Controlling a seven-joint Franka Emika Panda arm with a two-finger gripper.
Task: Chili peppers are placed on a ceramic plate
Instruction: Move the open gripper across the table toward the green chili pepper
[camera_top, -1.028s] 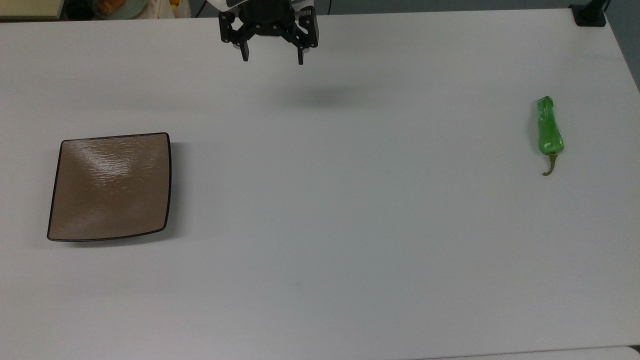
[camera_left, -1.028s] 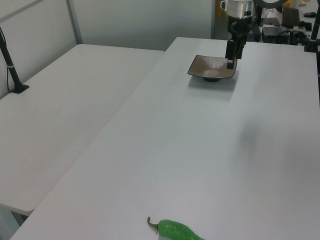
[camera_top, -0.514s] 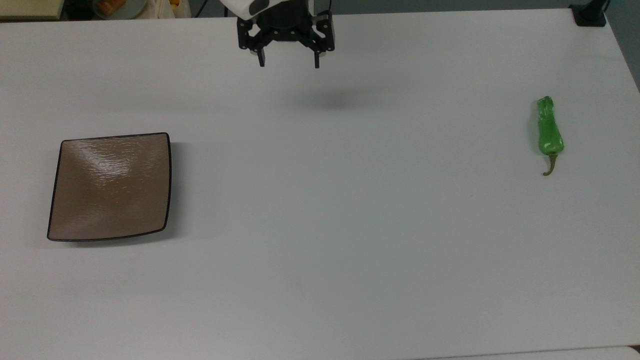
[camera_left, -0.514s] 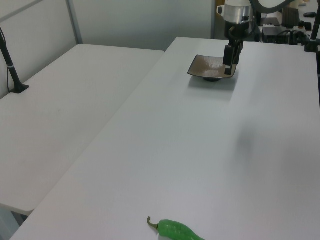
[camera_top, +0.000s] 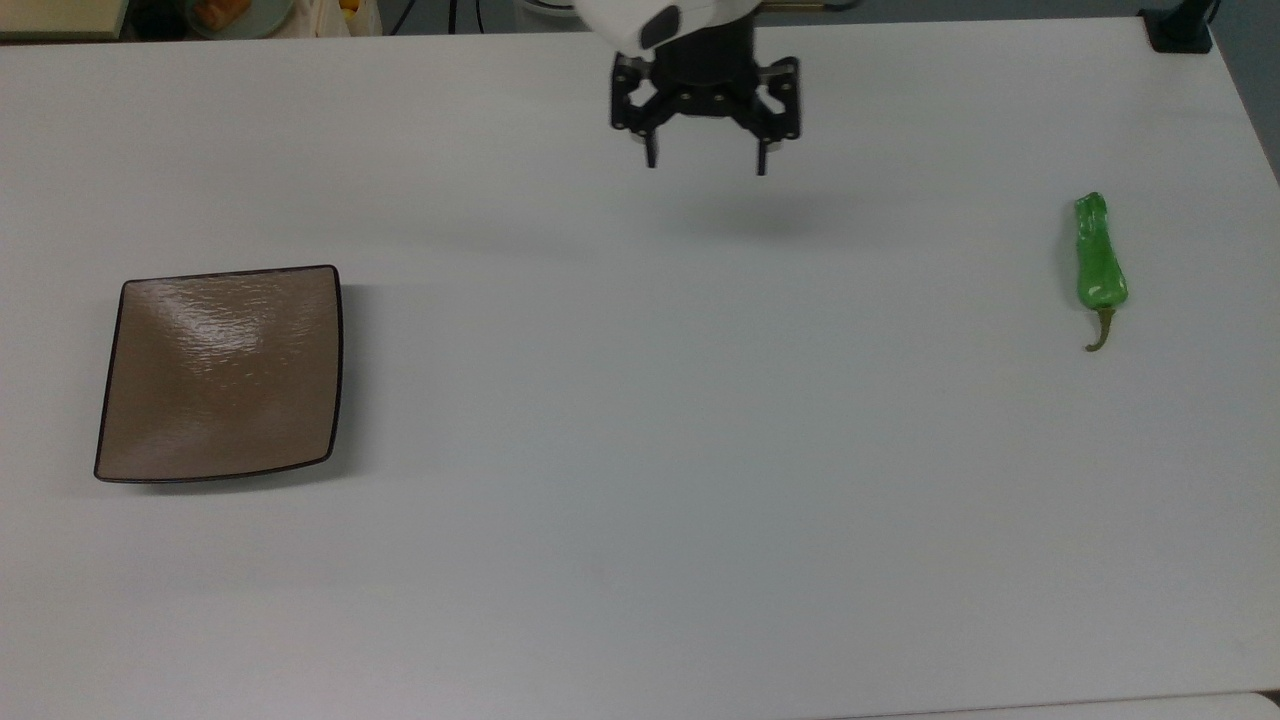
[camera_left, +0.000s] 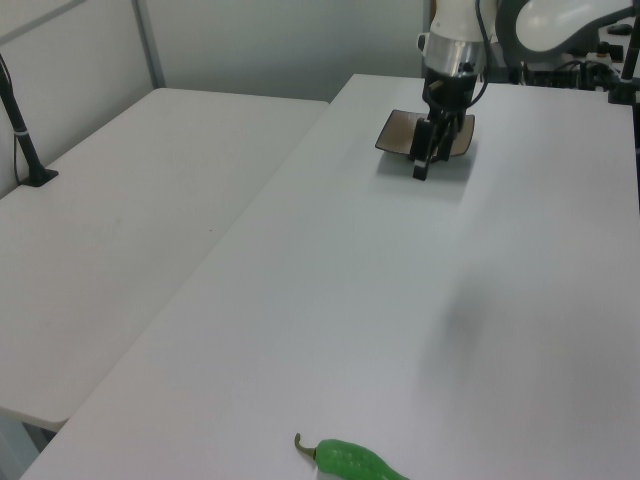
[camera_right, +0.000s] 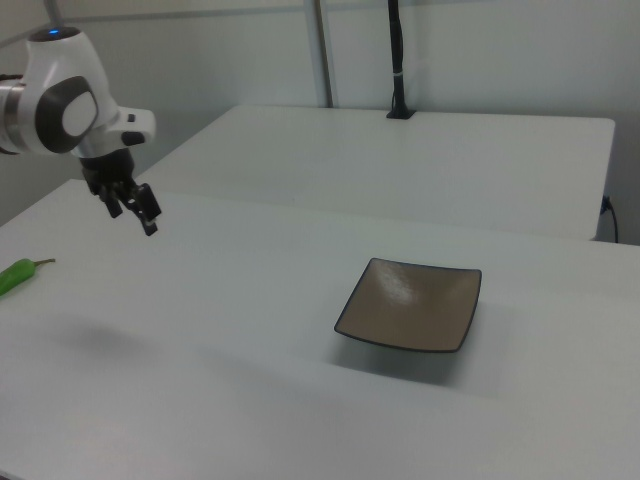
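the pepper (camera_top: 1099, 260) lies on the bench (camera_top: 640, 450) near the top view's right edge, long axis running up-down in the top view, stem toward the bottom. the plate (camera_top: 222, 372) sits well apart at the top view's left. the jaws of the gripper (camera_top: 705, 160) hang spread and empty above the bench, between the two, with the pepper off to the top view's right and slightly lower.
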